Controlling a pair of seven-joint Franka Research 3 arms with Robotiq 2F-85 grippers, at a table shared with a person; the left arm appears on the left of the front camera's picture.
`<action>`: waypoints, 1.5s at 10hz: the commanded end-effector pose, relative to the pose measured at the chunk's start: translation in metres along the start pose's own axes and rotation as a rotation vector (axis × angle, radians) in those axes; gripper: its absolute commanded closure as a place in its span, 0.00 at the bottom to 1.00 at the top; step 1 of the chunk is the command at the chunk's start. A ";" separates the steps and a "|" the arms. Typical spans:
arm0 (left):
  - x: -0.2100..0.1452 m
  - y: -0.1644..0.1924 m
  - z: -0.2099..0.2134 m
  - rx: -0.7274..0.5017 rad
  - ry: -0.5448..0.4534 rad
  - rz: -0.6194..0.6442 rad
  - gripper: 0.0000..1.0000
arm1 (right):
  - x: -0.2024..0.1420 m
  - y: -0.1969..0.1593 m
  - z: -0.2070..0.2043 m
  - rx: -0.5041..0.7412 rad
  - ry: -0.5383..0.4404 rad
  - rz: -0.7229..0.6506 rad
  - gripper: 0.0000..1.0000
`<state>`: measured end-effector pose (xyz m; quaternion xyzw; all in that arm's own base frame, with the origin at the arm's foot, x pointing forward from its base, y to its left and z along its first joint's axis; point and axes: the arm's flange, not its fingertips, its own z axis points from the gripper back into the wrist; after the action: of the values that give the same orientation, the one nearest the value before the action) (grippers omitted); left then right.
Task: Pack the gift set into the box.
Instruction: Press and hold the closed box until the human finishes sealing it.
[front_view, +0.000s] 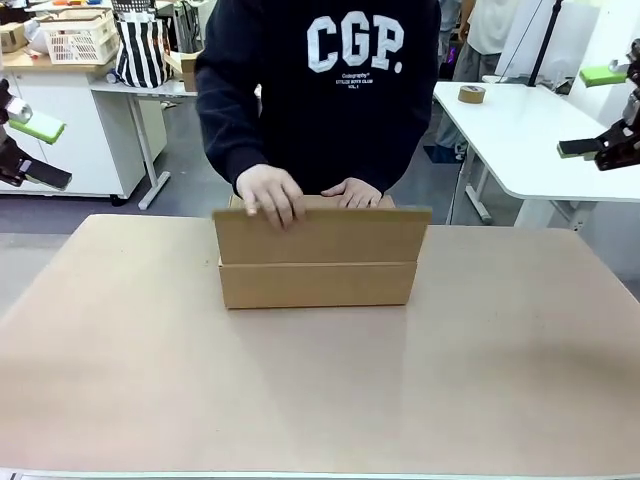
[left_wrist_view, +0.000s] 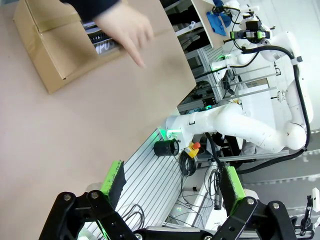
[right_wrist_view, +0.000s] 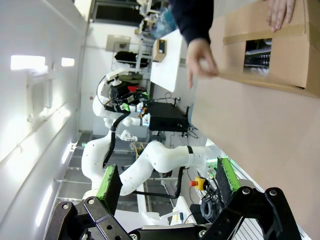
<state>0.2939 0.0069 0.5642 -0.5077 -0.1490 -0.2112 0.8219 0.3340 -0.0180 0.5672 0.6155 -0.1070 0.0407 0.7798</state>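
The brown cardboard box (front_view: 318, 268) stands mid-table at the far side, and a person behind it has one hand (front_view: 270, 195) on its top behind the raised near flap and the other in the air by the flap. In the left wrist view a hand (left_wrist_view: 125, 27) lies over the box (left_wrist_view: 55, 47). A gap between the flaps (right_wrist_view: 257, 52) shows dark contents; the gift set is otherwise hidden. My left gripper (front_view: 38, 150) hangs open at the left edge, far from the box, its green pads (left_wrist_view: 114, 179) spread. My right gripper (front_view: 590, 112) hangs open at the right edge, with nothing between its fingers (right_wrist_view: 226, 175).
The tan table (front_view: 320, 400) lies bare in front of the box. A white table with a tape roll (front_view: 471, 94) stands back right. A white basket (front_view: 80, 38) and a striped bag (front_view: 142, 48) sit back left.
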 end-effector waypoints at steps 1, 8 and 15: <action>-0.001 -0.001 -0.002 -0.013 -0.017 0.010 0.00 | 0.000 0.002 -0.001 0.012 -0.013 -0.008 0.00; -0.001 -0.001 -0.002 -0.013 -0.017 0.010 0.00 | 0.000 0.002 -0.001 0.012 -0.013 -0.008 0.00; -0.001 -0.001 -0.002 -0.013 -0.017 0.010 0.00 | 0.000 0.002 -0.001 0.012 -0.013 -0.008 0.00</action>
<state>0.2939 0.0069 0.5642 -0.5077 -0.1490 -0.2112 0.8219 0.3340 -0.0180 0.5672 0.6155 -0.1071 0.0407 0.7798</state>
